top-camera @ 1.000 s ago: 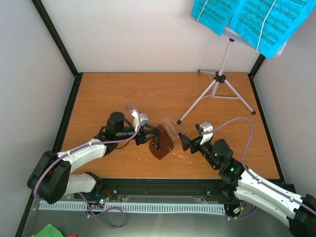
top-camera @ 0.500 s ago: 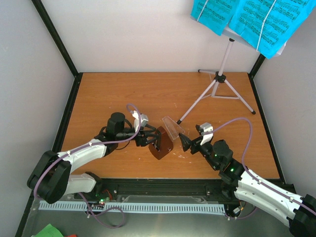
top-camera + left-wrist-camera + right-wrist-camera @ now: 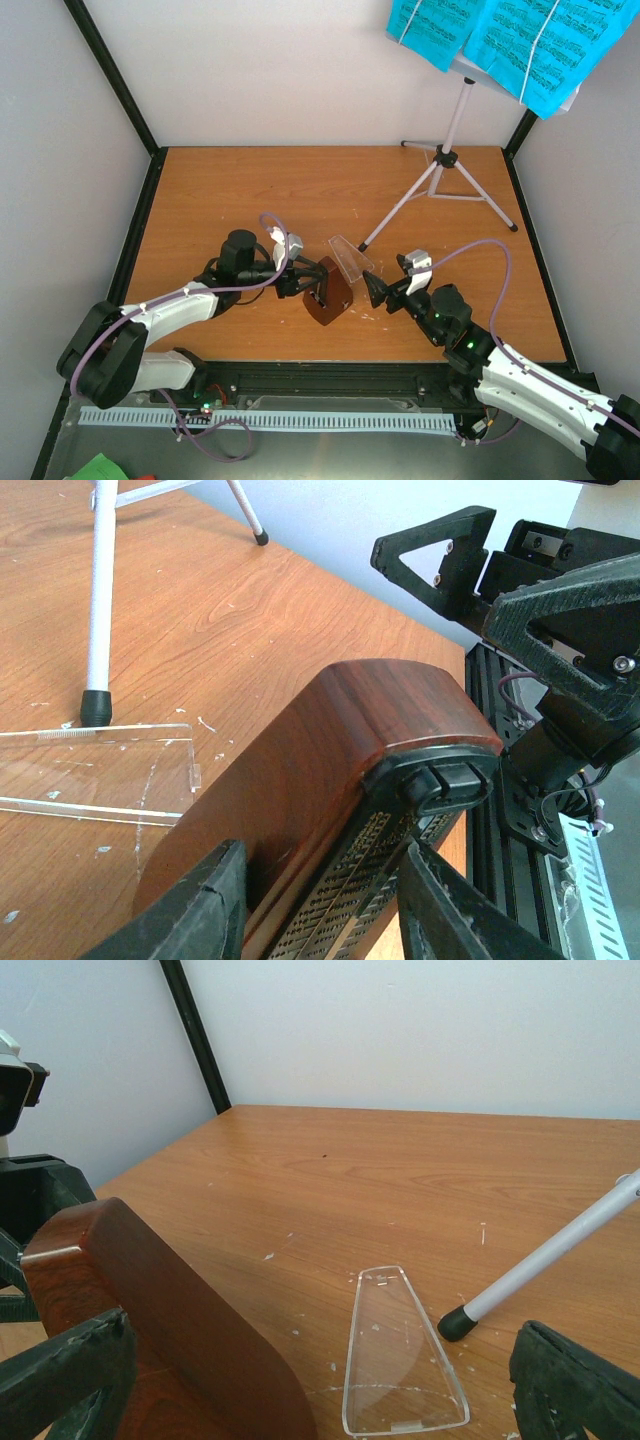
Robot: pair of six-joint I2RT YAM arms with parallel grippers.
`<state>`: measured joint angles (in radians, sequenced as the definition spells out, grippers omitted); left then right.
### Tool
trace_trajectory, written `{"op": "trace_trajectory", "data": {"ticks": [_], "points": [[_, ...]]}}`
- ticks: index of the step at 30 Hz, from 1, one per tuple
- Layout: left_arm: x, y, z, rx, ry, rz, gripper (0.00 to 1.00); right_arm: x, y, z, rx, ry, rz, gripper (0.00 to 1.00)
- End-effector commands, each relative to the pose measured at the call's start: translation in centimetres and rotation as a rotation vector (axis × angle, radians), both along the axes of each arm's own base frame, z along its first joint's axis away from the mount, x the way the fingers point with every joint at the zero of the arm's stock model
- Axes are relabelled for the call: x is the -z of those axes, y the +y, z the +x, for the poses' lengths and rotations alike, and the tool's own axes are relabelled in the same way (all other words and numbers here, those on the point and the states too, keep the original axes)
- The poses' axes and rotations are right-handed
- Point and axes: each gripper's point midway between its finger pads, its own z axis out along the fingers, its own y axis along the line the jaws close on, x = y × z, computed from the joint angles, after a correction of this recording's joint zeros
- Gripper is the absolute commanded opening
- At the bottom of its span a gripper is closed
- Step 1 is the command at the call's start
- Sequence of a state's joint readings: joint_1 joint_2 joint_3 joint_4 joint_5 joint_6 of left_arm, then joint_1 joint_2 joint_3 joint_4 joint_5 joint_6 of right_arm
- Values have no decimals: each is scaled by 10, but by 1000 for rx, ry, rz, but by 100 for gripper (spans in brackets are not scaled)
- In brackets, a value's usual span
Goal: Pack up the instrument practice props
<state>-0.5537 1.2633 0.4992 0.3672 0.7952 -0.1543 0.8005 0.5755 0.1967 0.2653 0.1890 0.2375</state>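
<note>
Holding the dark red-brown metronome (image 3: 328, 292) on the bench (image 3: 250, 190) near its front edge, my left gripper (image 3: 306, 281) pinches its sides. I judge the smooth, tapered wood could twist free. My right gripper (image 3: 376, 291) hovers just beside it, spread wide and empty. Beyond, the clear cover (image 3: 400, 1355) lies flat by a foot of the music stand (image 3: 445, 160); a knock there could topple the cyan sheet-music pages (image 3: 520, 40).

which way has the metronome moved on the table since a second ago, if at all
No, it has not visibly moved: the metronome lies at the same gap from the stand's foot and the clear cover.
</note>
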Motion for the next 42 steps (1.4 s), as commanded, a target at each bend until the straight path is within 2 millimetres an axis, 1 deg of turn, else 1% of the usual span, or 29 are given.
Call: {"op": "trace_trajectory", "data": {"ticks": [1,4,7,9,11,12,14,16,18,20,21,24,28,31,32,35,38,42], "points": [[0,-3,-8,28,3,-5,45,0,-4,1,18,5,19,100],[-5,-2,-11,24,5,-24,55,1,-3,0,9,14,20,100],[-8,2,-14,0,24,-46,70,5,1,-3,-15,45,22,100],[-6,7,-15,-42,50,-53,79,11,4,-6,-31,91,34,100],[-2,13,-16,-86,79,-56,84,19,9,-10,-64,147,46,100],[1,16,-16,-111,103,-55,85,24,11,-13,-77,186,54,100],[10,21,-20,-137,160,-56,88,43,14,-18,-84,292,52,97],[14,24,-25,-143,209,-75,90,67,15,-23,-82,412,38,92],[18,28,-27,-158,260,-94,92,86,18,-30,-93,505,28,84],[20,32,-26,-168,286,-111,95,97,21,-34,-106,561,33,78],[20,34,-24,-171,295,-121,96,99,24,-34,-113,574,37,76],[19,38,-18,-162,317,-148,96,100,31,-30,-119,586,38,72],[24,32,-11,-121,325,-131,94,105,42,-25,-133,623,33,67],[31,26,-10,-72,331,-109,86,106,52,-22,-153,644,57,66],[32,25,-9,-68,324,-103,85,104,55,-20,-160,641,69,66],[34,24,-3,-74,292,-79,85,101,61,-15,-160,639,83,66],[41,21,5,-74,282,-46,84,103,64,-10,-153,639,71,65],[47,17,11,-55,278,-29,81,102,71,-5,-167,632,66,65]]}}
